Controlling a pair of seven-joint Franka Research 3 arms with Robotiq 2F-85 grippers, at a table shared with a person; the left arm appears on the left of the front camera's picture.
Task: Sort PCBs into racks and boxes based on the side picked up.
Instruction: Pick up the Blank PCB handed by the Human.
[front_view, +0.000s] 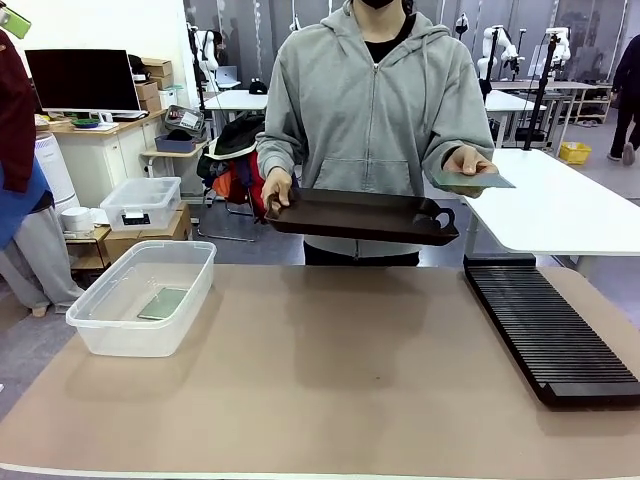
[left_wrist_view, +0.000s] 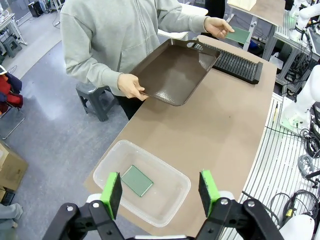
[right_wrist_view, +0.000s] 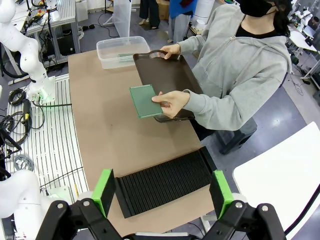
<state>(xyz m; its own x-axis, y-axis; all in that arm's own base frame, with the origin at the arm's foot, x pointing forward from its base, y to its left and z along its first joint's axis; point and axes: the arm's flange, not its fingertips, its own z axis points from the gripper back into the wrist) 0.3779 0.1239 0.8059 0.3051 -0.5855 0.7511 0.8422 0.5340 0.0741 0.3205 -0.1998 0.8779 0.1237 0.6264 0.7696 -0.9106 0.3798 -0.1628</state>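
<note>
One hand (front_view: 468, 160) holds PCB (front_view: 480, 181) level; other hand (front_view: 277, 187) apparently grips tray (front_view: 360, 215).

No text, label, brand, number or sign can be read on anything in view.

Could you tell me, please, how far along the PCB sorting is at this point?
Done: one PCB lies in the clear tub. In hand: the person's hand holds out the second PCB beside the brown tray; the left gripper and right gripper hang open, empty. Left: taking and placing that board; the black rack looks empty.
</note>
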